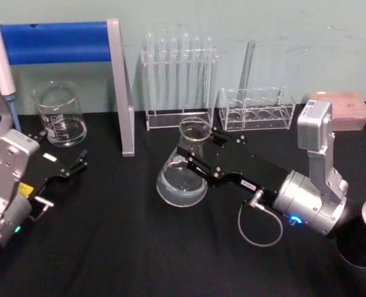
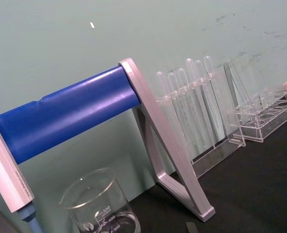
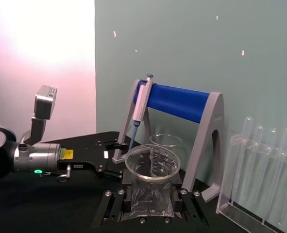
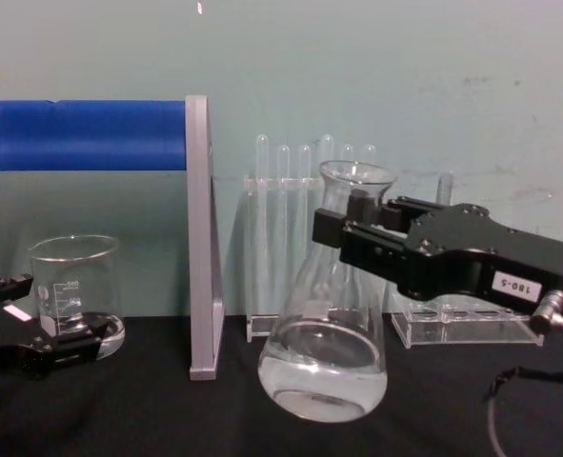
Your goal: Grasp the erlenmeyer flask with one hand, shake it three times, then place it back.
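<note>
At the middle of the black tabletop (image 1: 139, 247), the flask (image 1: 181, 180) leans tilted, clear liquid in its base. The right gripper (image 1: 202, 148) has its fingers clamped on the flask's neck. Near the beaker (image 1: 60, 114), the left gripper (image 1: 78, 164) rests, fingers apart.

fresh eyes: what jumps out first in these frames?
The right gripper, jaws shut on the neck of the flask mid-table. The flask leans and holds some clear liquid. Next comes the bright blue bar on its grey stand at back left. The left gripper sits idle near the left edge.
</note>
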You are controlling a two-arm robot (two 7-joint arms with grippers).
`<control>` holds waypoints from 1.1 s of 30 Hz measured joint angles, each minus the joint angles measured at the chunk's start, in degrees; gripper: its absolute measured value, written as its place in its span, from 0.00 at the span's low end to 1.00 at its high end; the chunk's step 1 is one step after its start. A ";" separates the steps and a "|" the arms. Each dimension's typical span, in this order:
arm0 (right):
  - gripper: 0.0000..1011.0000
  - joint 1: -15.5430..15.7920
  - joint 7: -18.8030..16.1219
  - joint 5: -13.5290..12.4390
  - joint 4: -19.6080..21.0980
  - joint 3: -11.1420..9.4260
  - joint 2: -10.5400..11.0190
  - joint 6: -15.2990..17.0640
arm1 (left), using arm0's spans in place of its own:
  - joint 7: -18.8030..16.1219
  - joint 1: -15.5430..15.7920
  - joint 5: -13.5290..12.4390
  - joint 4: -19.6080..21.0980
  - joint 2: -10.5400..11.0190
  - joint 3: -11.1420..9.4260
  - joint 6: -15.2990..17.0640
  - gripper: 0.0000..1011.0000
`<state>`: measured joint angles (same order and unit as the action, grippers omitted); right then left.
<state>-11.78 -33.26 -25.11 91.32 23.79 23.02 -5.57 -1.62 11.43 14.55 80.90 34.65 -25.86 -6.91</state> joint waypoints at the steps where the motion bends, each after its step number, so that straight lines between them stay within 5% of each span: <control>1: 0.44 0.00 0.00 0.00 0.00 0.00 0.00 0.00 | 0.00 -0.01 0.00 0.00 0.00 0.00 0.00 0.99; 8: 0.44 -0.07 2.22 -0.31 -0.05 -0.30 0.59 -0.42 | 0.00 0.00 0.00 0.00 0.00 0.00 0.00 0.99; 13: 0.44 0.57 5.91 -0.19 -0.16 -2.47 0.91 -0.68 | 0.00 0.00 0.00 0.00 0.00 0.00 0.00 0.99; 28: 0.44 6.07 17.86 2.63 1.58 -13.98 1.61 -0.10 | 0.00 0.00 0.00 0.00 0.00 0.00 0.00 0.99; 33: 0.44 7.25 18.81 3.31 2.21 -15.65 1.42 0.24 | 0.00 0.00 0.00 0.00 0.00 0.00 0.00 0.99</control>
<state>-4.53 -14.45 -21.80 93.53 8.14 24.44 -5.33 -1.62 11.43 14.55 80.90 34.64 -25.86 -6.91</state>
